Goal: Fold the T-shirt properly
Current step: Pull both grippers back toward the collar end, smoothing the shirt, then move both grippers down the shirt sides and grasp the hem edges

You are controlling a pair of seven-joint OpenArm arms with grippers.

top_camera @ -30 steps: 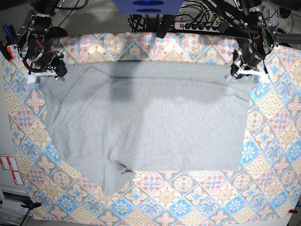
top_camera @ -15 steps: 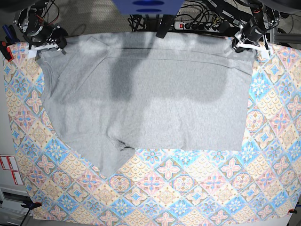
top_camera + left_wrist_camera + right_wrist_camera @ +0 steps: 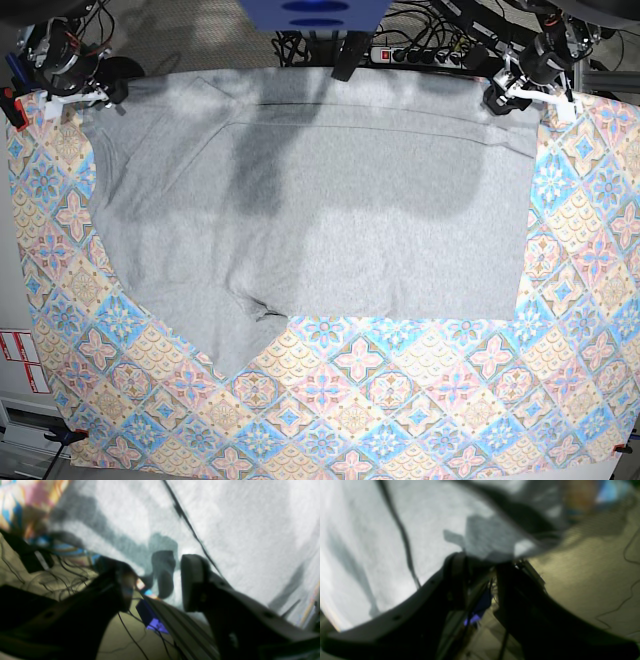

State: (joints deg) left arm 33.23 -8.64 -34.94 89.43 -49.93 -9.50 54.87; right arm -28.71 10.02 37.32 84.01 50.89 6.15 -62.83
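Across a surface draped in a pastel tile-patterned cloth point(image 3: 420, 400), the grey T-shirt point(image 3: 320, 220) lies spread plain side up, its far edge at the back rim and one sleeve point(image 3: 235, 355) trailing toward the near side. At the back corners, the left gripper point(image 3: 520, 95) and the right gripper point(image 3: 75, 95) hover over the shirt's far edge. The left wrist view shows the left fingers point(image 3: 192, 580) standing apart with nothing between them; the right wrist view, blurred, shows the right pair slightly parted at the shirt's hem, and whether any fabric remains pinched there cannot be told.

Risk appears to lie at that back rim. The far edge sits so close to it that a loose hem could slide off toward the cables behind. If the right fingers do hold a snag of knit, lifting away would likely drag that corner and skew the layout. The trailing sleeve and the slanted side beside it leave the shirt uneven, so a fold made from here would probably come out crooked.
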